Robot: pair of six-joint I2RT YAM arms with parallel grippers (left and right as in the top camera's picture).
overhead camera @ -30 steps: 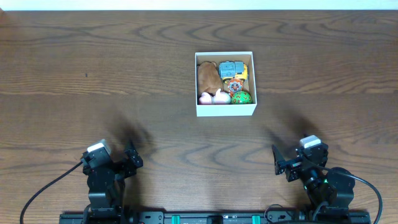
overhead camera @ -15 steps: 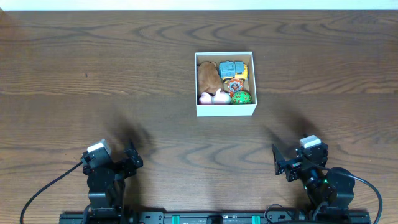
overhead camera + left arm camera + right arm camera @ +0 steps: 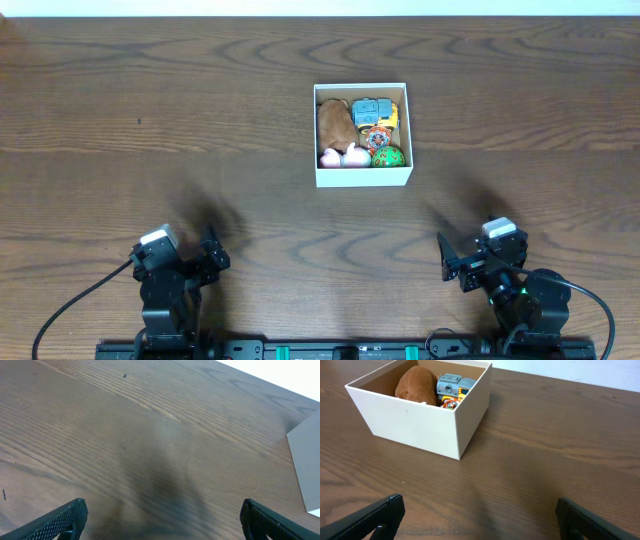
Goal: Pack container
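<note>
Left gripper [image 3: 161, 519] and right gripper [image 3: 479, 516] spread wide, empty — container [image 3: 362, 177] holds toys [image 3: 362, 132].

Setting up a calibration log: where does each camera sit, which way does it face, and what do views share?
Overhead: above the table, looking straight down at the container; left gripper and right gripper at bottom edge.
Left wrist: low, facing across bare wood; own fingers in bottom corners, container's corner at right.
Right wrist: low, facing the container; own fingers in bottom corners.
All three share the container.
</note>
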